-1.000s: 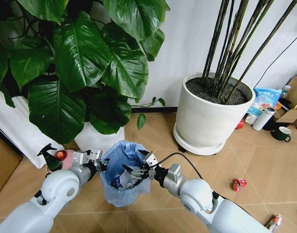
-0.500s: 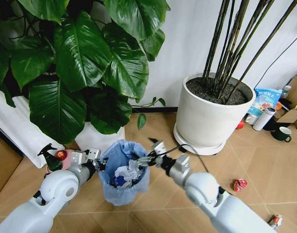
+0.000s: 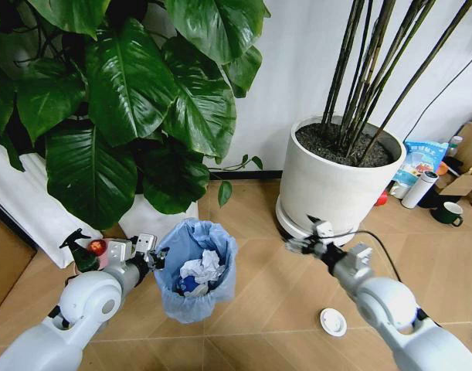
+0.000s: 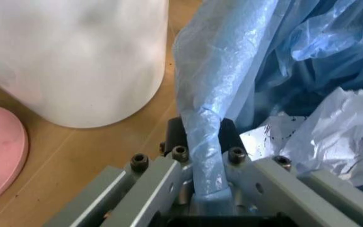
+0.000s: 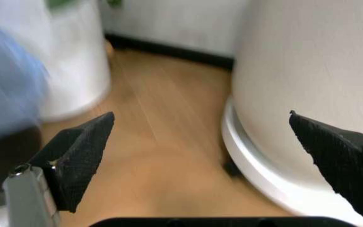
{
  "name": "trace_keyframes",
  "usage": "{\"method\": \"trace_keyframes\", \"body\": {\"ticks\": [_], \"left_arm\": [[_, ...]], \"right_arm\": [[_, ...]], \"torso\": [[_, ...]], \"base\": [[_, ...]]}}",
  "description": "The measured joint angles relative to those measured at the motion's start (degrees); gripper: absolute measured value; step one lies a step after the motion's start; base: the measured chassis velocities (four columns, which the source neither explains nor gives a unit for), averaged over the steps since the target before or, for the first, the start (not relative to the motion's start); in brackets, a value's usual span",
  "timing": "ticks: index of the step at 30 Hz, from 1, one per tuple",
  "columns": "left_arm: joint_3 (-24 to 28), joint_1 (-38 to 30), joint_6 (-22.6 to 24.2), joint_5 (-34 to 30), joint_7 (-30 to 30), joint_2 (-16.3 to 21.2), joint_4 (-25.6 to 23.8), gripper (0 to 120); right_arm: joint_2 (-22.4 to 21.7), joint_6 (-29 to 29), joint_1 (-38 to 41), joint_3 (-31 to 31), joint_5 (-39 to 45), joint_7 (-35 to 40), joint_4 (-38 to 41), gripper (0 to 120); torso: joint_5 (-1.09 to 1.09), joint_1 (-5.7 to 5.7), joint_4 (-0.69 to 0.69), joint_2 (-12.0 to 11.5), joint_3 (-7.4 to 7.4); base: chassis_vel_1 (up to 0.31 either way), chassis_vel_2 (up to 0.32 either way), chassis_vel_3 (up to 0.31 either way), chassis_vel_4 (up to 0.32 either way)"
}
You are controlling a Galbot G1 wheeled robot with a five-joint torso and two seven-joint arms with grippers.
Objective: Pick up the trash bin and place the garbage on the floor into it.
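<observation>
The trash bin (image 3: 195,272), lined with a light-blue bag, is off the floor (image 3: 259,301), tilted slightly. My left gripper (image 3: 154,259) is shut on its rim. The left wrist view shows that gripper (image 4: 202,135) pinching the bag-covered rim (image 4: 210,99) between black fingertips (image 4: 175,133). Crumpled white paper (image 3: 203,268) lies inside the bin, and the paper (image 4: 323,137) shows there too. My right gripper (image 3: 301,244) hovers open to the right of the bin, beside the big pot's base. Nothing sits between the wide-spread pads of that gripper (image 5: 200,142). A white round disc (image 3: 333,321) lies on the floor below the right arm.
A large white pot (image 3: 340,185) with bamboo-like stems stands at the back right, close to my right gripper. A leafy plant's white pot (image 3: 154,220) stands behind the bin. A spray bottle (image 3: 83,251) is at the left. A white bottle (image 3: 418,189) and a mug (image 3: 450,213) stand at the far right.
My right gripper pulled out of the bin and swung right to the big pot, leaving crumpled paper inside. The white disc on the floor came into sight. The left gripper kept its hold.
</observation>
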Motion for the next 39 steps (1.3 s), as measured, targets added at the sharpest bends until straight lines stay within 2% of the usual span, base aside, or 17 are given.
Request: {"method": "trace_keyframes", "body": {"ticks": [5,9,19,34,39], "left_arm": [[-0.27,0.30,-0.21,0.38,0.62,0.08,-0.04,0],[-0.39,0.49,-0.36,0.61,1.19,0.09,-0.05,0],[-0.33,0.22,-0.61,1.12,2.64,0.10,0.19,0],[0.11,0.43,-0.66,1.19,3.02,0.68,0.26,0],[0.13,0.44,-0.69,1.12,3.03,0.85,0.18,0]], "right_arm": [[1.05,3.18,-4.42,5.18,-2.74,-6.09,-5.96,100],[2.21,4.30,-5.83,7.44,-3.78,-8.19,-10.99,100],[5.26,3.87,-6.46,11.19,-4.74,-9.79,-24.26,100],[11.90,5.12,-1.30,10.00,-9.93,-10.54,-35.97,100],[12.56,5.16,-0.24,9.91,-10.12,-10.26,-37.99,100]], "torso": [[-0.02,0.00,0.00,0.00,0.00],[0.01,0.00,0.00,0.00,0.00],[0.00,0.00,0.00,0.00,0.00],[0.00,0.00,0.01,0.00,0.00],[-0.01,0.00,0.01,0.00,0.00]], "base": [[0.000,0.000,0.000,0.000],[0.000,0.000,0.000,0.000],[0.000,0.000,0.000,0.000],[0.000,0.000,0.000,0.000],[0.000,0.000,0.000,0.000]]}}
